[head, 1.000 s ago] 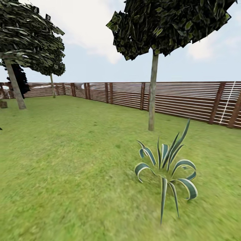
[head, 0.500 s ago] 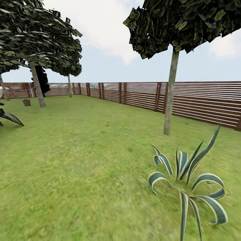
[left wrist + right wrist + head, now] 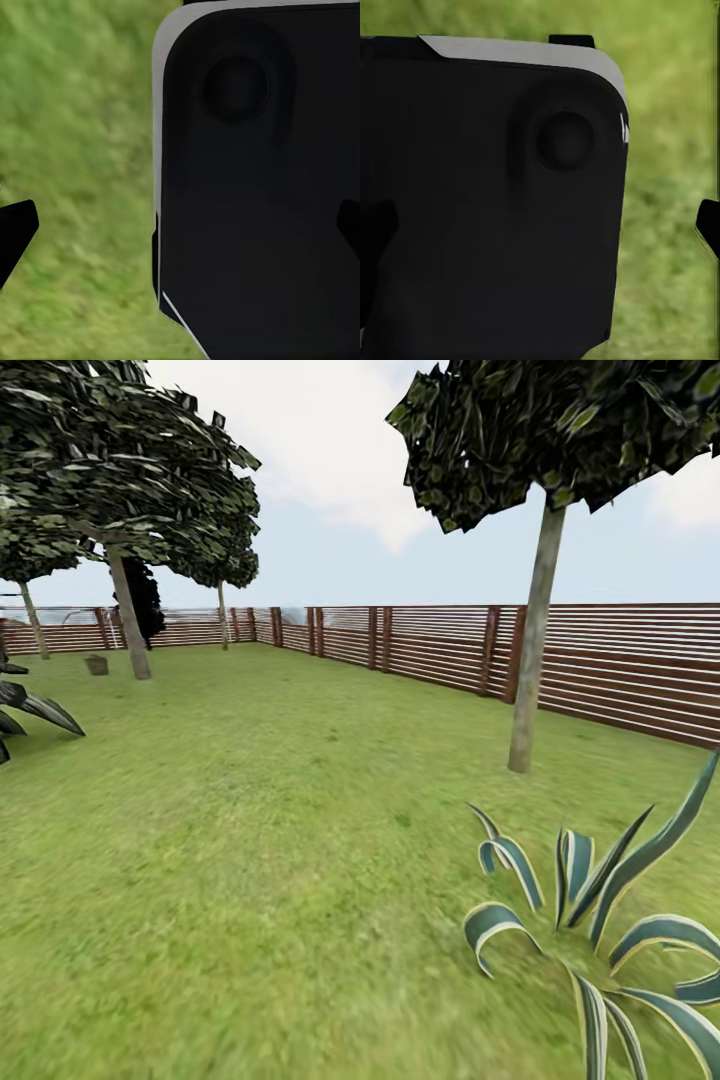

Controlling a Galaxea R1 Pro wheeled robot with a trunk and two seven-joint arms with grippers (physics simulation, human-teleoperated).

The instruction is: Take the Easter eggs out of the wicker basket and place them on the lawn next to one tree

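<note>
Green lawn (image 3: 250, 840) lies under both grippers, fingertips (image 3: 15, 232) seemingly spread wide, holding nothing; wicker basket (image 3: 97, 665) far off.

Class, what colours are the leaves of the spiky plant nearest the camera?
Dark green with cream edges, clearest in the head view: the spiky plant.

A brown slatted wooden fence (image 3: 600, 670) runs along the far edge of the garden and bends at a corner in the distance. A thin-trunked tree (image 3: 533, 650) with a round dark crown stands in front of it on the right. Near the camera, a spiky plant (image 3: 600, 920) with green, pale-edged leaves spreads low at the lower right. Another dark-leaved plant (image 3: 30, 710) pokes in at the left edge. Above, pale blue sky (image 3: 330, 490) carries white cloud.
</note>
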